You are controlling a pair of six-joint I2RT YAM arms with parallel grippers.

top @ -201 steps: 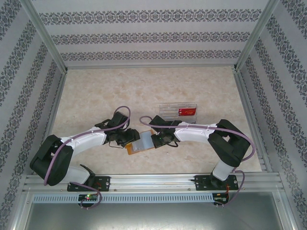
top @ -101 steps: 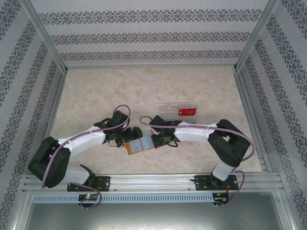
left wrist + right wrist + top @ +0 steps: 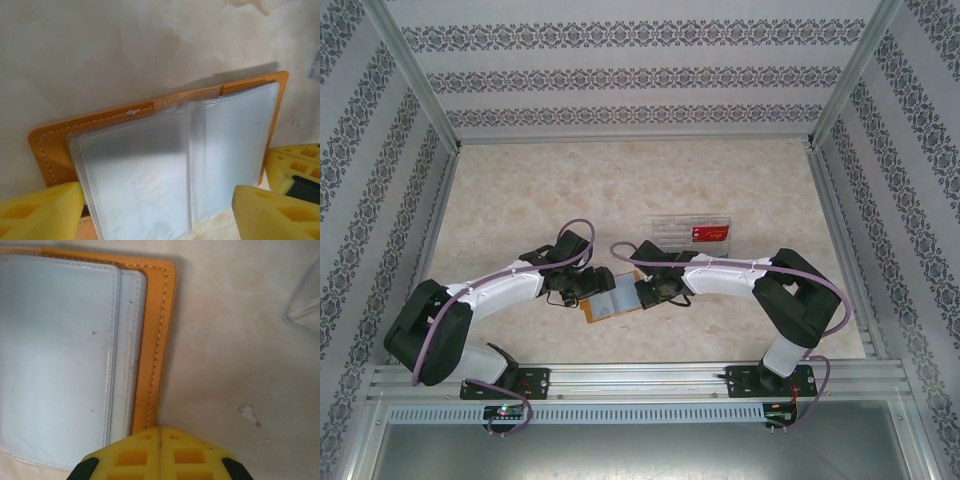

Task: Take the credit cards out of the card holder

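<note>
Two arms (image 3: 720, 275) reach in over a beige, marbled table (image 3: 520, 190), boxed by walls (image 3: 620, 80) papered in grey ornamental stripes and framed by aluminium rails (image 3: 412, 70). I see the holder (image 3: 612, 298) lying open and flat on the near middle of the table, between both wrists: orange-tan cover with pale stitching, cloudy grey pockets inside. My left end effector (image 3: 590, 288) stands open, its yellow fingers (image 3: 42, 212) wide at the holder's sides. My right end effector (image 3: 160, 435) is closed, tips at the holder's orange border. A clear tray (image 3: 675, 228) with a red card (image 3: 710, 235) sits behind.
</note>
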